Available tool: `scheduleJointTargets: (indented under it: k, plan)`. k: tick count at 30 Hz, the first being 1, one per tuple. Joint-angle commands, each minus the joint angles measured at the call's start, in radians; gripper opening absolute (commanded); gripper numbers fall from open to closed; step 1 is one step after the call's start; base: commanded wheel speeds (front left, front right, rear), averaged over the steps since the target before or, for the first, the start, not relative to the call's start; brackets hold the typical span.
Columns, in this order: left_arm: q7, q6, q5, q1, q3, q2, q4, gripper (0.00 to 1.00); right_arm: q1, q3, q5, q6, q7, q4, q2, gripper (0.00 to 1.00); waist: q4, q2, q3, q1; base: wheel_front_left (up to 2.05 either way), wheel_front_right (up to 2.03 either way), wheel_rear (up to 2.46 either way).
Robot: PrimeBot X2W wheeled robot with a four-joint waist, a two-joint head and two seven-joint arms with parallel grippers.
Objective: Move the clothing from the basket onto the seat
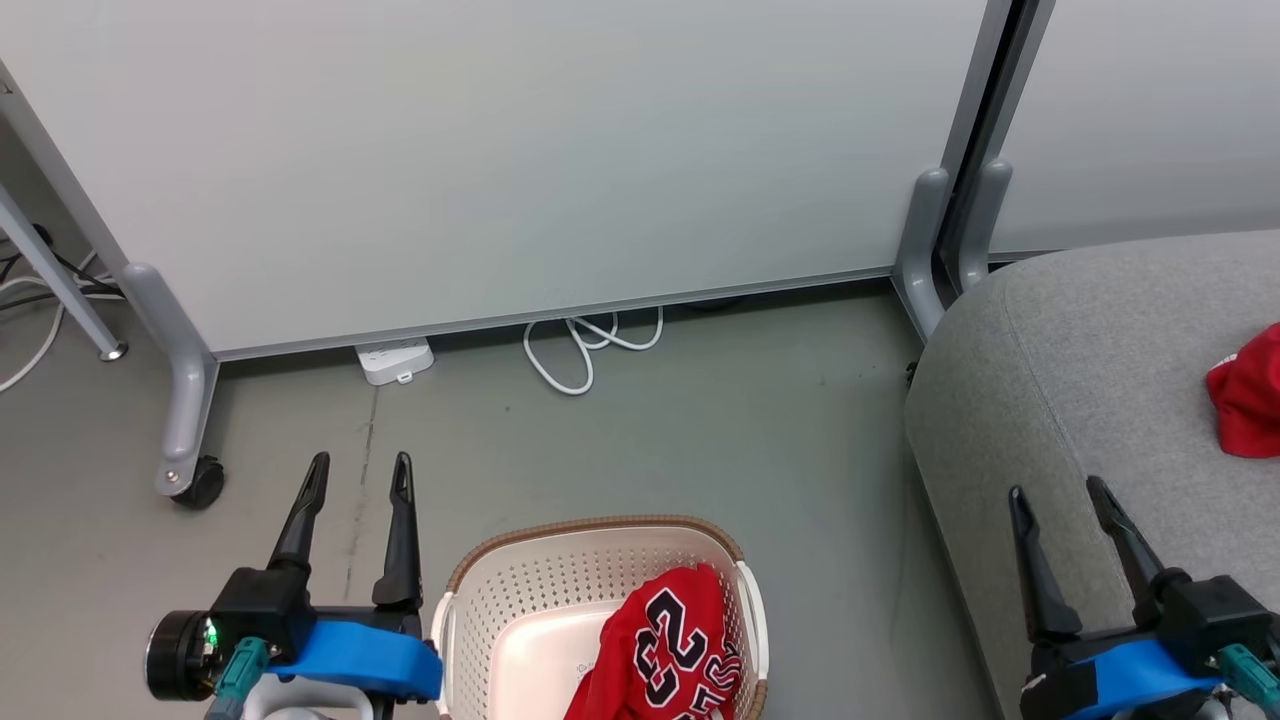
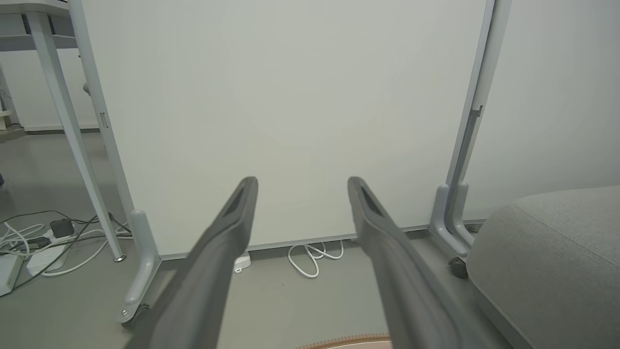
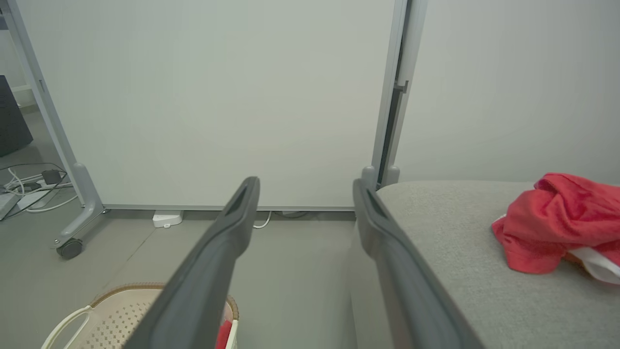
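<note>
A cream perforated basket (image 1: 520, 590) with a brown rim stands on the floor at the bottom middle. A red jersey (image 1: 670, 650) with a black-and-white "23" lies inside its right side. A plain red garment (image 1: 1250, 395) with white trim lies crumpled on the grey seat (image 1: 1080, 380) at the right, also as the red garment (image 3: 557, 223) in the right wrist view. My left gripper (image 1: 360, 475) is open, left of the basket and above the floor. My right gripper (image 1: 1060, 495) is open with nothing between its fingers, over the seat's front left part.
A white wheeled partition (image 1: 500, 150) closes the back, with a castor foot (image 1: 195, 480) at the left and grey posts (image 1: 950, 240) beside the seat. A power strip (image 1: 395, 360) and looped white cable (image 1: 590, 345) lie along its base. More cables (image 2: 43, 237) lie at the far left.
</note>
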Motion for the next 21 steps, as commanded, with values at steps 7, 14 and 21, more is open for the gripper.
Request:
scheduleJointTargets:
  k: [7,14,21]
  plan:
    - [-0.005,-0.020,0.022,0.033,0.032,-0.011,-0.004,1.00,0.037,-0.004,0.004,0.000,-0.003,0.010,0.011,1.00,0.005,-0.0001,-0.017,0.0002,0.00,0.00,0.00]
    - [-0.005,-0.030,0.032,0.044,0.045,-0.019,-0.002,1.00,0.046,0.001,0.004,0.000,-0.003,0.018,0.017,1.00,0.007,-0.0001,-0.021,0.0002,0.00,0.00,0.00]
    - [-0.005,-0.037,0.042,0.028,0.049,-0.023,0.002,1.00,0.034,0.007,0.005,0.000,-0.003,0.019,0.020,1.00,0.006,-0.0001,-0.016,0.0002,0.00,0.00,0.00]
